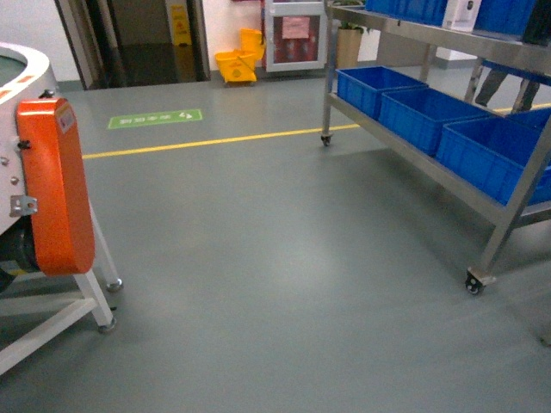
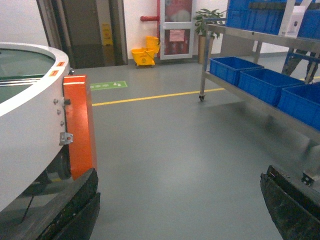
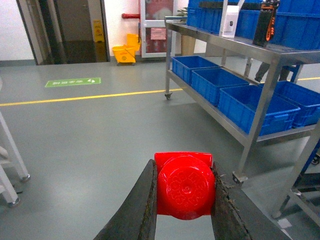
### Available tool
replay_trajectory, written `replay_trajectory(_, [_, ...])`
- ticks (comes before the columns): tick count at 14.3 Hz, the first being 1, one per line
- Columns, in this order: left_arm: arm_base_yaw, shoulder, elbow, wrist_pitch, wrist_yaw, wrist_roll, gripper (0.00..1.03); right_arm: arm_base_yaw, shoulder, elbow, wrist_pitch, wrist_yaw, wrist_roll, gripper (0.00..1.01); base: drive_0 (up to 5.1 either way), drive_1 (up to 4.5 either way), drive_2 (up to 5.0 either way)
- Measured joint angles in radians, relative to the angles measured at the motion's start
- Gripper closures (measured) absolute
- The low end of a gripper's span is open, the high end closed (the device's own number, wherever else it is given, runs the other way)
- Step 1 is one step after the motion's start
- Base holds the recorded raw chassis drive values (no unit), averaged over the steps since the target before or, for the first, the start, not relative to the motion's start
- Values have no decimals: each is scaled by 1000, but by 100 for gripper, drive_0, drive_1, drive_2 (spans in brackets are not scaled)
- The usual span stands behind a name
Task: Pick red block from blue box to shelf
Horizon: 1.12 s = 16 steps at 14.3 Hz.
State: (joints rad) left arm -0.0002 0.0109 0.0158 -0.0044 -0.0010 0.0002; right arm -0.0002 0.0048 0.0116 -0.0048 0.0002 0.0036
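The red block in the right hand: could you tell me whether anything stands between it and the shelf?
Nothing visible does: the right hand grips the red block, and only bare grey floor separates it from the shelf.

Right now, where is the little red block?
The red block sits pinched in the right gripper, low in the right wrist view, above the grey floor, left of the shelf.

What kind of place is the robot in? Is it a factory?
Probably a warehouse or factory workroom. A steel shelf on wheels holds rows of blue crates, a yellow line is painted across the grey floor, and a yellow mop bucket stands by the far wall.
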Motion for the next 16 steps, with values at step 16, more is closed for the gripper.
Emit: replay_trajectory(16, [0,0,0,0,0,0,5,0,0,0,0,0,0,80,-147,-147,-147])
